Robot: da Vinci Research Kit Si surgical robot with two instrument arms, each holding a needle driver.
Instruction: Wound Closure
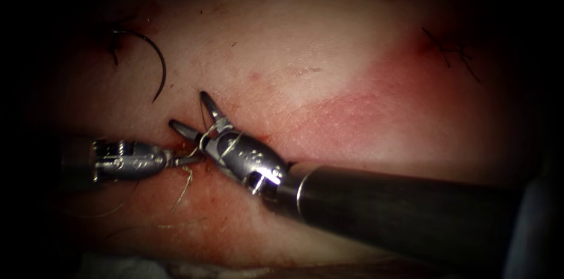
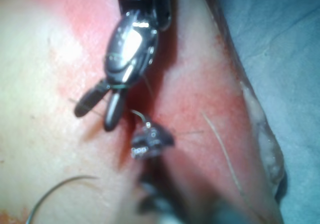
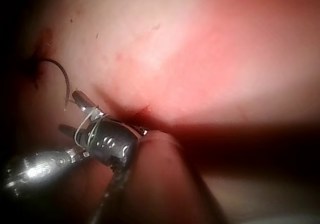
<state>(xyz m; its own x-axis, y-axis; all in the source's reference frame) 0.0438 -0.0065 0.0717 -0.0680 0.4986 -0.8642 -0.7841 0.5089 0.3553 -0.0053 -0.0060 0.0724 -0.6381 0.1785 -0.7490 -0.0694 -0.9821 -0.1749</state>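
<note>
Needle, dark curved steel (image 1: 154, 61), lies free on pale tissue (image 1: 282, 38), upper left; likely stiff, slippery, best gripped mid-curve. Right hand (image 1: 189, 116) spread, pale thread (image 1: 218, 141) wrapped round it. Left hand (image 1: 191, 160) clamped on thread.

Pale blue drape (image 2: 280, 44) lies beside the tissue's edge.

Tissue (image 1: 305, 56) bearing needle (image 1: 154, 59), thread (image 1: 185, 188)

The left arm's end effector (image 1: 187, 160) shows its tip beside the right arm's end effector (image 1: 192, 116), so its hold on the thread (image 1: 218, 138) can be seen.
</note>
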